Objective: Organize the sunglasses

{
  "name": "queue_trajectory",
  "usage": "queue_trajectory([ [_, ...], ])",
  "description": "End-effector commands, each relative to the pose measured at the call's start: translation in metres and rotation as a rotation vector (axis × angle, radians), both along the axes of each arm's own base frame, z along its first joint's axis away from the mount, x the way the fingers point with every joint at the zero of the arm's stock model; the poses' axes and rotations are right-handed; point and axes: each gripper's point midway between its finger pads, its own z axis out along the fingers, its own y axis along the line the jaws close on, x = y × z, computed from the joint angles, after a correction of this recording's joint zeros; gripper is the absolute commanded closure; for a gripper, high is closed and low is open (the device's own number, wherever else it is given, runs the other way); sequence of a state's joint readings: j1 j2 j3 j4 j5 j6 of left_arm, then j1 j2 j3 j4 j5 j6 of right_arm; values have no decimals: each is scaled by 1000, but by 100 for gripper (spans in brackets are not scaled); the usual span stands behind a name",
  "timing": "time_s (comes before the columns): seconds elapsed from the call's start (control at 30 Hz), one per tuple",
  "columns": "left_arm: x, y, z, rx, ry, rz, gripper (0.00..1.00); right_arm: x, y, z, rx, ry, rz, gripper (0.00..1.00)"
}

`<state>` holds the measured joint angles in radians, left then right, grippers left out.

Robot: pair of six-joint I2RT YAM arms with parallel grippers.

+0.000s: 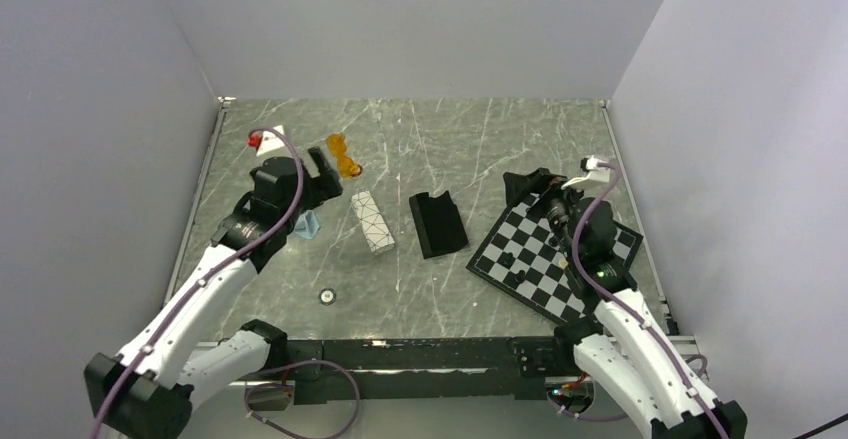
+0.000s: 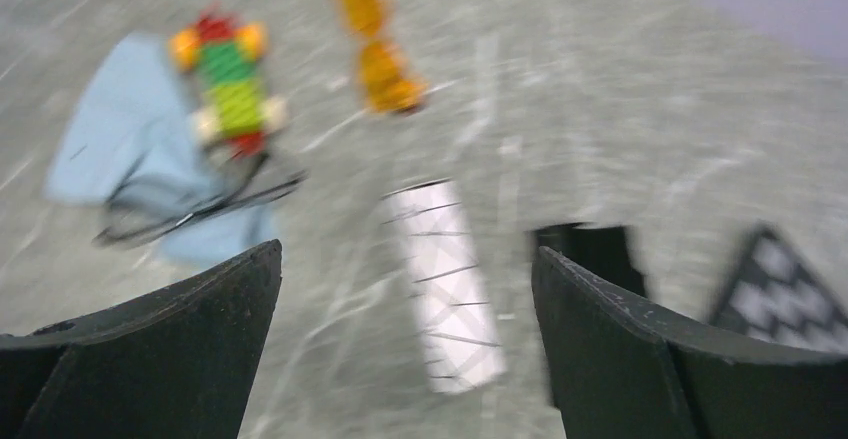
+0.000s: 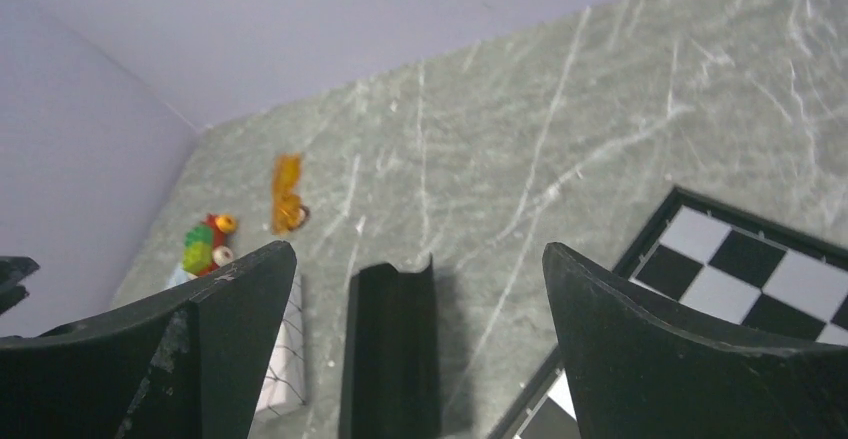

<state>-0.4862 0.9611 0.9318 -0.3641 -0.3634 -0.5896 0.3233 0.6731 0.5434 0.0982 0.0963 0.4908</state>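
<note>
**Near the far-left corner of the tabletop point(image 1: 420, 289): both pairs loose, both tools empty**

The orange sunglasses point(image 1: 343, 155) lie toward the far-left corner, apart from the white patterned case point(image 1: 372, 222) and black case point(image 1: 437, 224) mid-tabletop. The black wire-framed sunglasses point(image 2: 190, 209) sit on a blue cloth point(image 2: 110, 129), just beside a colourful brick toy point(image 2: 228, 84). The left tool point(image 2: 405, 259) is spread wide with nothing in it. Same deal for the right tool point(image 3: 415, 249) over by the chessboard point(image 1: 555, 254). My guess is the left one grabs first. I'd come straight down over the bridge, pinch across it, and keep clear of cloth and toy.
</note>
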Motion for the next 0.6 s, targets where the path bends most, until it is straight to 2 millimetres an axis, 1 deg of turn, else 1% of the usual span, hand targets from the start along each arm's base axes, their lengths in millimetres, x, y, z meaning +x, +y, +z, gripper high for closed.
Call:
queue_trajectory([
  [0.0,-10,59,-89,18,237,177,1,7,-3,-22,-10,54,-28,0],
  [0.07,-4,66,-106,-32,267,174,2,13,0,-32,-32,104,-25,0],
  [0.1,-1,64,-115,-65,289,158,5,14,1,-38,-46,139,-21,0],
  [0.13,3,69,-124,-78,305,173,8,16,2,-44,-62,167,-14,0],
  [0.23,9,78,-152,-105,395,196,16,21,4,-50,-89,206,-6,0],
  [0.3,12,83,-167,-95,454,216,21,22,4,-55,-92,220,-12,0],
  [0.37,16,82,-181,-91,506,200,31,22,3,-60,-93,230,-20,0],
  [0.4,18,79,-183,-98,512,185,33,22,2,-61,-92,232,-25,0],
  [0.43,21,76,-187,-103,521,172,39,22,2,-61,-91,234,-27,0],
  [0.47,23,75,-191,-105,530,168,43,22,2,-62,-92,237,-25,0],
  [0.57,24,81,-202,-86,566,202,62,22,0,-58,-98,224,-34,0],
])
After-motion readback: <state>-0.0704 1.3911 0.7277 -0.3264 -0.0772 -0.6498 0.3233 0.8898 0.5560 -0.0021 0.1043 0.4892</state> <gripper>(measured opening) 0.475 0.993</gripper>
